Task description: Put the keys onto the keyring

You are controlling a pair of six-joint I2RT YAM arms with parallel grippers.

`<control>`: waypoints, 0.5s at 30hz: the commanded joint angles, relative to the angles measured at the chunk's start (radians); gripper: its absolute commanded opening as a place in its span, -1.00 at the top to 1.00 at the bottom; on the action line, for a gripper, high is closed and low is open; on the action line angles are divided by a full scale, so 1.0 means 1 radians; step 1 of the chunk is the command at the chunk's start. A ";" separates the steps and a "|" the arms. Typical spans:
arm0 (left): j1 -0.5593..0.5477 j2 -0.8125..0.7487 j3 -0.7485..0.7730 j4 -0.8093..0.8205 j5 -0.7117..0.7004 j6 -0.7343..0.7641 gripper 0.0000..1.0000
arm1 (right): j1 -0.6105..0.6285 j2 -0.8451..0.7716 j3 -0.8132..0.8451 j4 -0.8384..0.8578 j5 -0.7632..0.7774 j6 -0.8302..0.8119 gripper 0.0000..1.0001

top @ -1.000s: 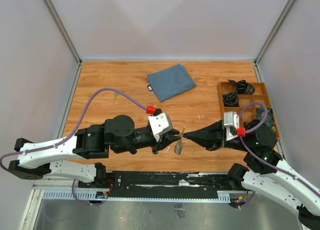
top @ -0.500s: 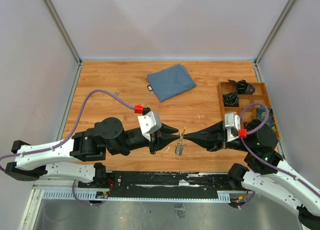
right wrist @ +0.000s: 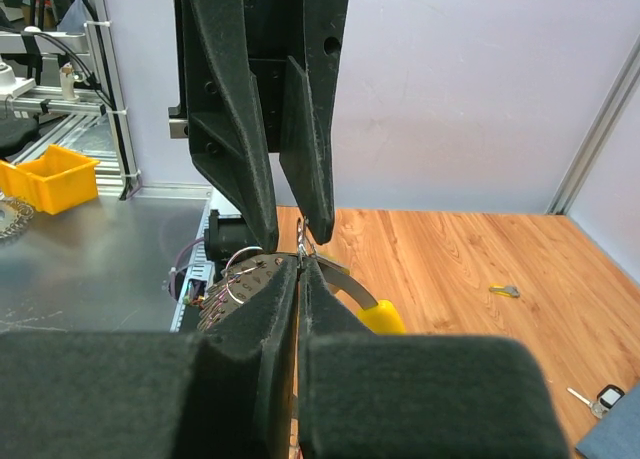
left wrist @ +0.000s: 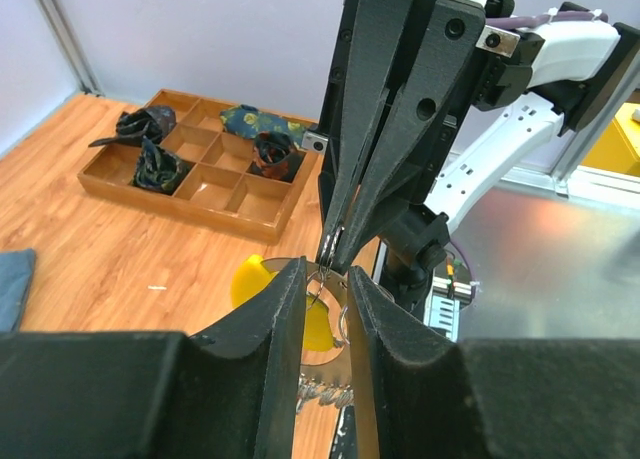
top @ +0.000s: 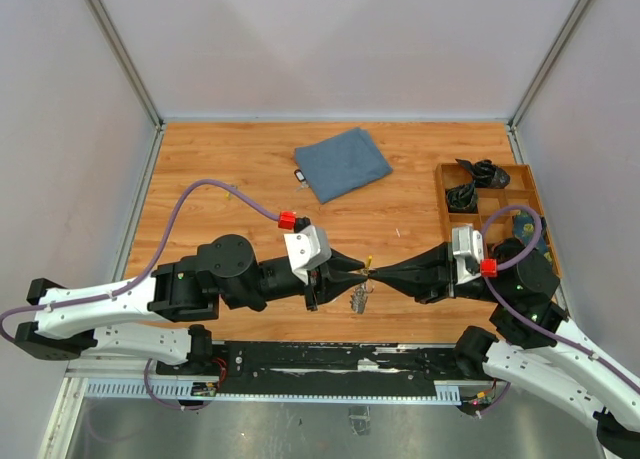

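Two wrist views alone show right jaws clamped on keyring (left wrist: 321, 270), left jaws apart.

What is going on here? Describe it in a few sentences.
Two robot arms meet tip to tip above the near edge of the table. The right hand is shut on the keyring, a thin wire loop, with a bunch of keys dangling below. The left hand faces it, jaws slightly apart, straddling the loop beside a yellow-headed key. Whether that key is threaded on yet cannot be told.
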 commanded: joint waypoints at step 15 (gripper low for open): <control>-0.009 0.020 0.006 0.012 -0.001 -0.005 0.82 | 0.020 -0.021 0.043 0.054 -0.020 -0.009 0.99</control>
